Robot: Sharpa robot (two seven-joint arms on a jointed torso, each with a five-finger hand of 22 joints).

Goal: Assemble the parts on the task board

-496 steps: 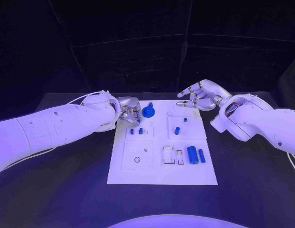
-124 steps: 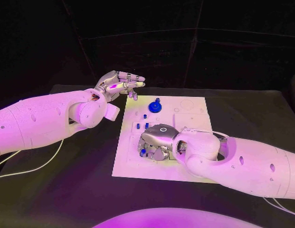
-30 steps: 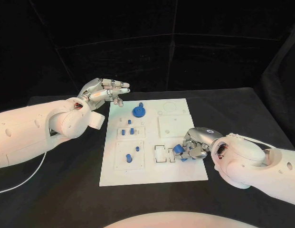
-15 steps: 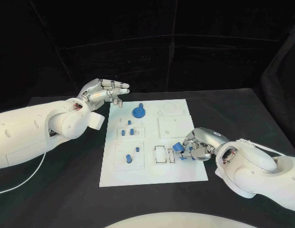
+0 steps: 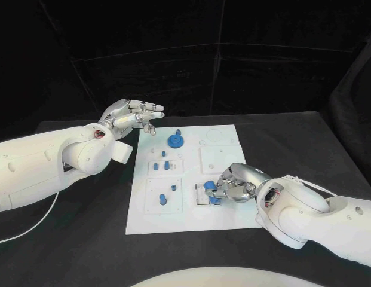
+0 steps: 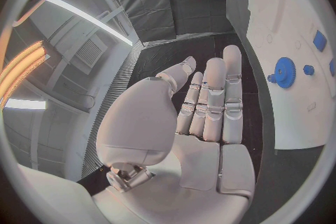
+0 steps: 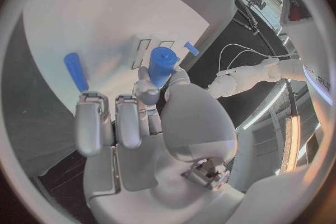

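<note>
The white task board lies in the middle of the black table. My right hand hovers low over the board's near right part and pinches a thick blue cylinder between thumb and finger, above the rectangular slots. The right wrist view has the cylinder tilted over the board, with a slim blue rod lying by the other fingertips. My left hand is raised off the board's far left corner, fingers apart, holding nothing. A blue gear stands at the board's far end.
Several small blue parts sit in the board's left column, and another blue part lies in the near left panel. The left wrist view shows my left hand with the gear beyond it. Black table surrounds the board.
My right hand has come toward me from the board's far right, where it held nothing, and now holds the blue cylinder over the slots. My left hand has risen and moved aside.
</note>
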